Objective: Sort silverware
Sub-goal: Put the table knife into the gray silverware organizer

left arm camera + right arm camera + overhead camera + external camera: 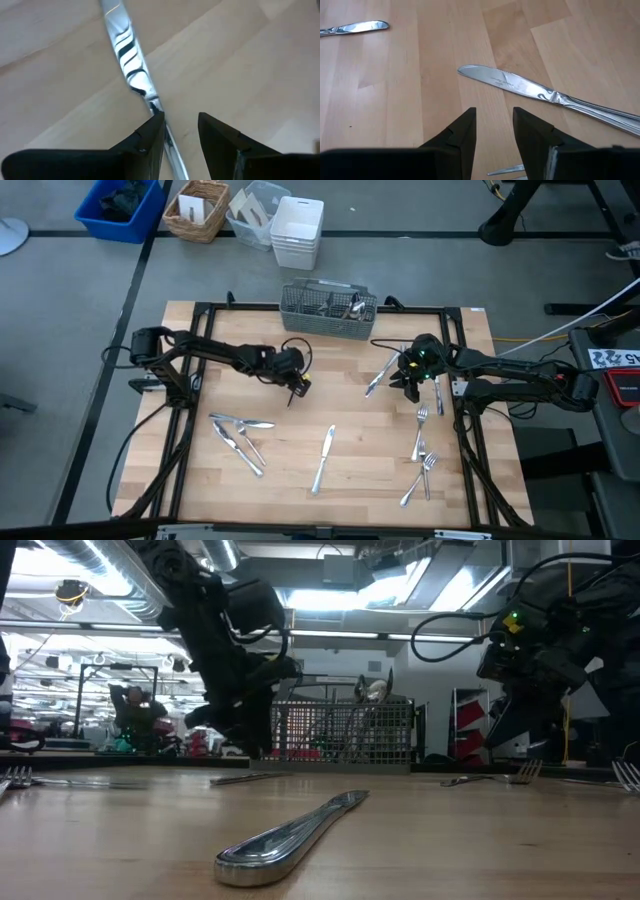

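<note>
Worktop [340,395] is a big wooden slab mid-frame in the high view, with the mesh caddy [328,310] at its upper edge, a few pieces already in it. Silverware is scattered about: knives [240,442] lower left, a lone knife [323,457] bottom centre, forks [423,450] lower right.

Left pincer [297,385] sits left of centre, part open over a knife [131,65]; the wrist view shows the handle running between the tips, blade sticking out ahead. I'd carry it slow and level, then drop it handle-down into one slot.

Right pincer [410,375] hangs right of centre, slightly parted and gripping nothing, a knife [540,92] on the wood just ahead of its tips.
</note>
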`<state>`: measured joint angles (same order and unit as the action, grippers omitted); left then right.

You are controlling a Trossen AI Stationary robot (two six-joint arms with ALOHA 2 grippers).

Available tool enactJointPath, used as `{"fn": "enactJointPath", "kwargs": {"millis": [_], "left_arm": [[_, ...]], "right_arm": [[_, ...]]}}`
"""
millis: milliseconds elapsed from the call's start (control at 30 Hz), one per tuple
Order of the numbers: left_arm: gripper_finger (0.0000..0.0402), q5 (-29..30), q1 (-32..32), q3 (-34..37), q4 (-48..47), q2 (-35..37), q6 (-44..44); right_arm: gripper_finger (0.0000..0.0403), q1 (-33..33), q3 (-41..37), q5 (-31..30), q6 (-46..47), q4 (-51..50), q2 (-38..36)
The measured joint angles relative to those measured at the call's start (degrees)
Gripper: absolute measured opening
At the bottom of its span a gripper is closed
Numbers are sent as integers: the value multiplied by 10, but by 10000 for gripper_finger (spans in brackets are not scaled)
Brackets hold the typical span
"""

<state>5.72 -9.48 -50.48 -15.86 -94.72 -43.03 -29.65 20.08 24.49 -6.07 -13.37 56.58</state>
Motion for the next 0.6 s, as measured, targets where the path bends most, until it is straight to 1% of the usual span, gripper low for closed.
{"fn": "enactJointPath", "kwargs": {"millis": [300,533,600], "left_arm": [[111,23,16,0,-2,0,-1],[111,24,16,3,-4,0,-1],[111,32,16,3,0,-3,0]], "right_arm": [[131,0,0,0,0,0,0],[131,0,0,0,0,0,0],[131,0,0,0,0,0,0]]}}
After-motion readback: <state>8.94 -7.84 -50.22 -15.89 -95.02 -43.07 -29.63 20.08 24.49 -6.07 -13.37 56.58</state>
